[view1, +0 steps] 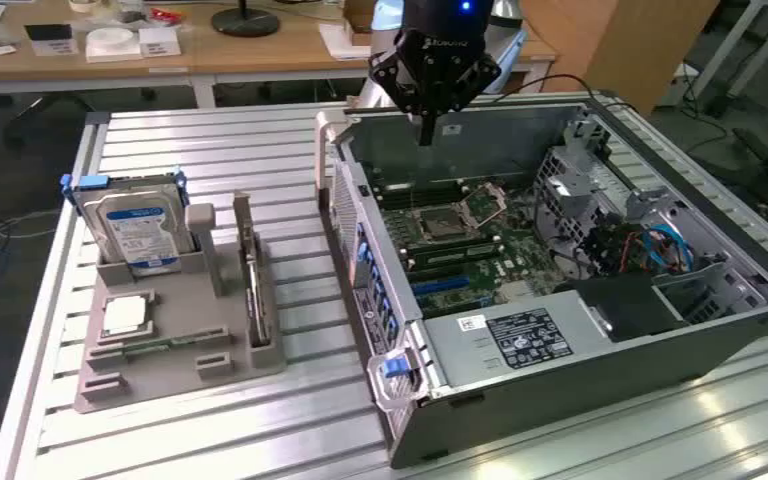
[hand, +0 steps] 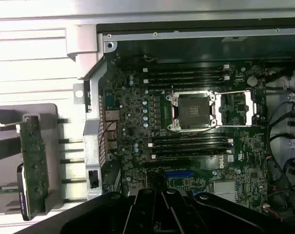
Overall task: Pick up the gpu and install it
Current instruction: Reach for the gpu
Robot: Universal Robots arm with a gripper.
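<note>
gpu [view1: 256, 292] stands on edge in a slot of the grey holder [view1: 171, 352] on the counter [view1: 291, 425], near the hard drive [view1: 137, 232], well apart from the gripper [view1: 426, 138]. The gripper hangs over the open PC case [view1: 558, 345] above the motherboard [view1: 454, 228], fingers pressed together, pinching nothing (wrist view looks down on the CPU socket [hand: 193, 111]).

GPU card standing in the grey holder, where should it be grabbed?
Probably take the thin dark gpu card by its top long edge, from straight above, jaws across its flat faces: it stands on edge in the grey plastic holder, lower part slotted in.
</note>
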